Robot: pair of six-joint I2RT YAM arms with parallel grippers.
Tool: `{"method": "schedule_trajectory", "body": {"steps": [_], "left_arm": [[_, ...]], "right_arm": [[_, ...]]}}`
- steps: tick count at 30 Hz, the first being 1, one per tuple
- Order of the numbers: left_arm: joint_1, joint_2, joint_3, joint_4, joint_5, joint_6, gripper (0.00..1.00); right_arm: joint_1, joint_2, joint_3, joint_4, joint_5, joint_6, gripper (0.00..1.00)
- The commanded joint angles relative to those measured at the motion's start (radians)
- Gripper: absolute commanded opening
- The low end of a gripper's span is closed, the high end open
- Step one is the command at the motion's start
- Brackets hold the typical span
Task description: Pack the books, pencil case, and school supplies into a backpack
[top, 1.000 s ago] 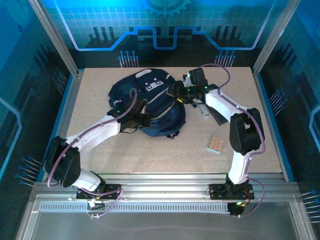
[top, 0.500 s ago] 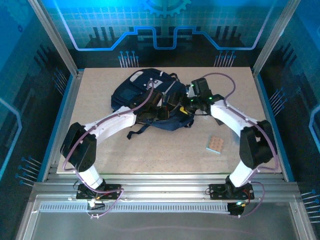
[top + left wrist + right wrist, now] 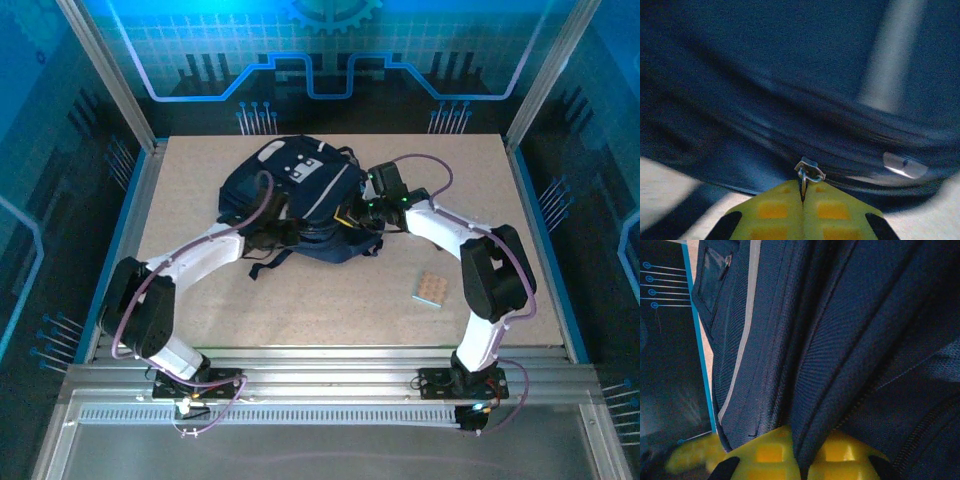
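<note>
We see the backpack (image 3: pixel 300 195) mid-table (image 3: pixel 330 300). The left gripper (image 3: pixel 803 192) is closed on its zip pull (image 3: pixel 809 171) at the near edge. The right gripper (image 3: pixel 799 452) clamps a fabric fold at its right side.

The white left arm (image 3: pixel 195 255) reaches forward and inward, and the white right arm (image 3: pixel 445 222) folds back toward it, so the wrists sit close. The left yellow-padded gripper (image 3: pixel 802 192) is clamped tight; the right yellow-padded gripper (image 3: pixel 799 447) is pinched nearly closed.
</note>
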Motion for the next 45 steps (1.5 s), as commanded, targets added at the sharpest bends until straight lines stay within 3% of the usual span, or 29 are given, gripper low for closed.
{"method": "schedule_trajectory", "body": {"steps": [1, 4, 7, 8, 9, 10, 13, 14, 17, 23, 32, 37, 42, 45], "left_arm": [[0.123, -0.045, -0.042, -0.062, -0.159, 0.062, 0.00], [0.211, -0.039, -0.052, -0.039, -0.199, 0.080, 0.00], [0.238, -0.010, -0.003, -0.039, -0.205, 0.102, 0.00], [0.235, 0.002, 0.025, -0.051, -0.191, 0.106, 0.09], [0.231, 0.012, 0.053, -0.068, -0.174, 0.104, 0.34], [0.224, 0.018, 0.076, -0.080, -0.150, 0.103, 0.44], [0.151, 0.016, 0.146, -0.128, -0.151, 0.139, 0.70], [0.113, 0.013, 0.171, -0.148, -0.175, 0.159, 0.75], [0.017, 0.011, 0.229, -0.163, -0.189, 0.204, 0.78], [-0.096, 0.101, 0.327, -0.120, -0.139, 0.250, 0.78], [-0.153, 0.409, 0.568, -0.180, -0.059, 0.349, 0.77], [-0.159, 0.519, 0.630, -0.190, -0.041, 0.367, 0.76], [-0.132, 0.611, 0.662, -0.241, -0.101, 0.369, 0.72], [-0.128, 0.637, 0.686, -0.308, -0.028, 0.342, 0.73]], "right_arm": [[-0.024, -0.053, -0.010, 0.024, 0.058, -0.032, 0.00], [-0.019, -0.061, -0.012, 0.029, 0.047, -0.032, 0.00], [-0.001, -0.070, -0.003, 0.029, 0.027, -0.041, 0.00], [0.006, -0.073, 0.004, 0.028, 0.015, -0.051, 0.00], [0.010, -0.076, 0.016, 0.012, 0.006, -0.063, 0.00], [0.011, -0.079, 0.026, -0.006, 0.000, -0.076, 0.04], [0.009, -0.106, 0.053, -0.084, -0.003, -0.135, 0.57], [0.006, -0.122, 0.058, -0.125, 0.012, -0.162, 0.68], [-0.014, -0.177, 0.053, -0.237, 0.093, -0.243, 0.79], [-0.118, -0.275, -0.005, -0.388, 0.255, -0.356, 0.86], [-0.321, -0.388, -0.157, -0.410, 0.256, -0.413, 0.88], [-0.354, -0.417, -0.205, -0.396, 0.234, -0.418, 0.88], [-0.358, -0.419, -0.201, -0.397, 0.234, -0.428, 0.87], [-0.377, -0.412, -0.189, -0.405, 0.246, -0.433, 0.87]]}}
